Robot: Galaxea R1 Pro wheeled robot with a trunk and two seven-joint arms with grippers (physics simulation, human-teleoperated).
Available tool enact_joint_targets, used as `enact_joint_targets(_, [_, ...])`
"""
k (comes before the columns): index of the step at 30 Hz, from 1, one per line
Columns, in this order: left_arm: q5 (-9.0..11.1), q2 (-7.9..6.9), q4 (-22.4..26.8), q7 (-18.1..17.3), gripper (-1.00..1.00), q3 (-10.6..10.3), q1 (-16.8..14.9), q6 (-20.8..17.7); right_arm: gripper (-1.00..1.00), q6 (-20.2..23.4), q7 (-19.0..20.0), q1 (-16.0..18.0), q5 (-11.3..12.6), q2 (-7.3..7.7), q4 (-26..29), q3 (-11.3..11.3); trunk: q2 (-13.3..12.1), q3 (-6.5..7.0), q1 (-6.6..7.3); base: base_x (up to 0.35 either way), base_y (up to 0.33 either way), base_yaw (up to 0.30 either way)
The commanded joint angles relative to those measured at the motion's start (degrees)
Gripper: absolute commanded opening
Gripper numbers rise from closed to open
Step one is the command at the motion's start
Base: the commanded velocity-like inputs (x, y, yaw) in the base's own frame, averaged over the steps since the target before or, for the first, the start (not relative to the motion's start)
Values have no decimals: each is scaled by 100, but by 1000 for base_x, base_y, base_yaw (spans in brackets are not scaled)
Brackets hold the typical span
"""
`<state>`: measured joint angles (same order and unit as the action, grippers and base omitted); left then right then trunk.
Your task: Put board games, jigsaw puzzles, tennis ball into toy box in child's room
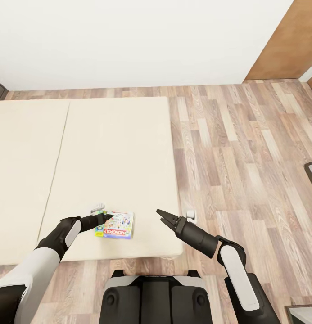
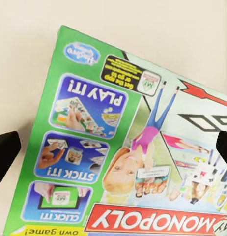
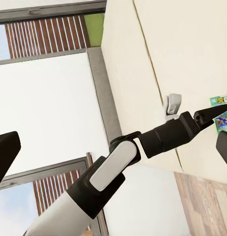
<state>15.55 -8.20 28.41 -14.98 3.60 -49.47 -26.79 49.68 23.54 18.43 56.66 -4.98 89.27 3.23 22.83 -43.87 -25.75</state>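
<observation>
While one board game (image 1: 114, 225) lies on bed (image 1: 119, 148), both arms' jaws released.

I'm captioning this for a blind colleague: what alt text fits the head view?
The left gripper reaches over a Monopoly board game lying flat near the bed's front edge. The right gripper hovers open beside it, above the bed's corner.

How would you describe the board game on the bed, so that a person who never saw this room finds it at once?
Look at the large beige bed that takes up the left of the head view. Near its front edge, by the left gripper, lies a flat board game. It is the one colourful thing on the plain sheet: green border, cartoon figures, red Monopoly banner.
</observation>
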Motion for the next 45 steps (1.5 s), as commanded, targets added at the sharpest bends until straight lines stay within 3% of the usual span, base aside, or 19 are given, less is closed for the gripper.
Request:
enact_joint_targets(1, [27,2,6,-14,100,27,-1,-50,100,24,20,3,-14,-3,2,-7,9,-6,-3,0,-42,0])
enact_joint_targets(25, [27,2,6,-14,100,27,-1,-54,100,24,20,3,-14,-3,3,-7,9,-6,-3,0,-99,0])
enact_joint_targets(45, [27,-5,6,-14,100,27,-3,-199,100,24,20,3,-14,-3,0,-7,9,-6,-3,0,-6,0])
